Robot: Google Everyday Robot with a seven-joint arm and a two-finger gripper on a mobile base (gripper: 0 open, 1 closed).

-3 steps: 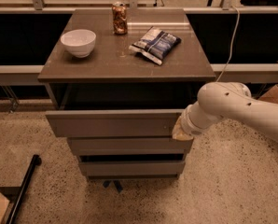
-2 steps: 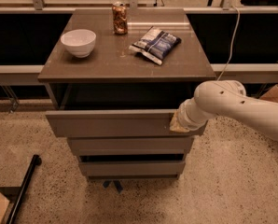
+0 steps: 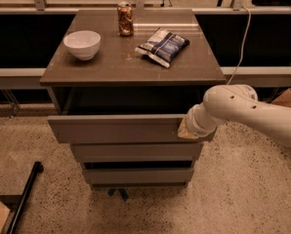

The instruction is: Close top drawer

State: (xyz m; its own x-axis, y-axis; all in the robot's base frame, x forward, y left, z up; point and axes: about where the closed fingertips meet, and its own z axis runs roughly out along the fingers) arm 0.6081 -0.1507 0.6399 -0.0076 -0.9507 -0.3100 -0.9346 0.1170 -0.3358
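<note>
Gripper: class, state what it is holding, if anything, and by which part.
It cannot be told. The gripper sits against the right end of the top drawer, on its front panel; no grasp is visible.

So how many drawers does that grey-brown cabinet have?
3: the wide top drawer, pulled out, with the robot's gripper at its front's right end; a slimmer grey middle drawer and a bottom drawer beneath.

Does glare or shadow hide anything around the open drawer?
Camera view: warm, dim light, with a mild sheen on the cabinet top near the can, nothing washed out. Camera view: the top drawer is lost in deep shadow inside; the gripper, at its front's right end, is lit.
</note>
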